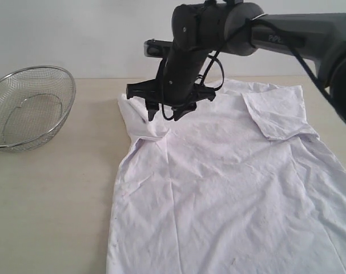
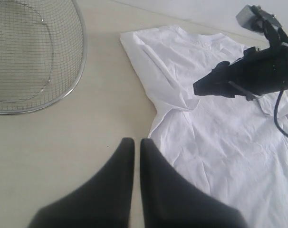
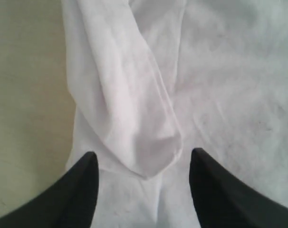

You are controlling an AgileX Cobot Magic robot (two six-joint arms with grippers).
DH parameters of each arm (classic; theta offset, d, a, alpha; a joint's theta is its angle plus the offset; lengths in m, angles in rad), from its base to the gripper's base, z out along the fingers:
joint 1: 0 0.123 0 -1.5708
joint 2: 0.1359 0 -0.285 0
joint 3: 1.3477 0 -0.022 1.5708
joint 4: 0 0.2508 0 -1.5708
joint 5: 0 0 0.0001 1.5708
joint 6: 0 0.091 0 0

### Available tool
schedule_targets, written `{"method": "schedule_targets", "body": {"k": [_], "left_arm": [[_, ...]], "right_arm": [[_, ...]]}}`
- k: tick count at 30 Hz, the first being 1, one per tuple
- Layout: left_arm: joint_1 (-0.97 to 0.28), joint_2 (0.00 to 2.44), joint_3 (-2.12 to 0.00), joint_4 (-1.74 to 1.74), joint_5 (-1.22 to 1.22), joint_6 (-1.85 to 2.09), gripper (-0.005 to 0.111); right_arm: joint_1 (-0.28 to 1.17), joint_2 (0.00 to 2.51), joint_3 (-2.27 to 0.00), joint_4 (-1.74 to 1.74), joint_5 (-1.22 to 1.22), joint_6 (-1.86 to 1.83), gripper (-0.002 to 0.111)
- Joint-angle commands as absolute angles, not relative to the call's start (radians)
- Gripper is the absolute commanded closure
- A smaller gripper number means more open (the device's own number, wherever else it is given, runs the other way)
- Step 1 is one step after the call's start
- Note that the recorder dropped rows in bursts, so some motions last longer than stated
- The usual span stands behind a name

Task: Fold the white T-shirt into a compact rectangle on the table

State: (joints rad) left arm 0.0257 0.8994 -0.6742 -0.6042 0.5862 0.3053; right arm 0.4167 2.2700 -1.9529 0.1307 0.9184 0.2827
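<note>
The T-shirt (image 1: 230, 182) is spread flat on the surface (image 1: 53, 200), with both sleeves folded inward. The right pincer (image 3: 144, 159) is positioned released, jaws apart, over the folded sleeve nearest the mesh bowl (image 1: 24, 108). The left pincer (image 2: 136, 142) is clenched empty beside the shirt's edge.

My right arm (image 1: 298, 40) stretched in from the right side, wrist bent downward. My right gripper (image 1: 166, 113) pointed down with its jaws spread wide, gripping nothing. My left gripper (image 2: 136, 142) angled down and forward, its two dark fingers (image 2: 113, 190) pressed nearly together.
</note>
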Motion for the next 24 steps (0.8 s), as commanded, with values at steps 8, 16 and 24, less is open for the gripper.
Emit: {"method": "schedule_targets", "body": {"k": [8,16,24], "left_arm": [[0.025,0.897,-0.672,-0.611,0.599,0.313,0.102],[0.025,0.897,-0.672,-0.616,0.599,0.313,0.102],[0.025,0.897,-0.672,-0.616,0.599,0.316,0.102]], "right_arm": [[0.187,2.257,-1.959,0.559,0.921,-0.152,0.058],[0.138,2.412,-2.131,0.681,0.978,-0.292,0.058],[0.138,2.576,-2.351,0.753,1.001,-0.331,0.058]]}}
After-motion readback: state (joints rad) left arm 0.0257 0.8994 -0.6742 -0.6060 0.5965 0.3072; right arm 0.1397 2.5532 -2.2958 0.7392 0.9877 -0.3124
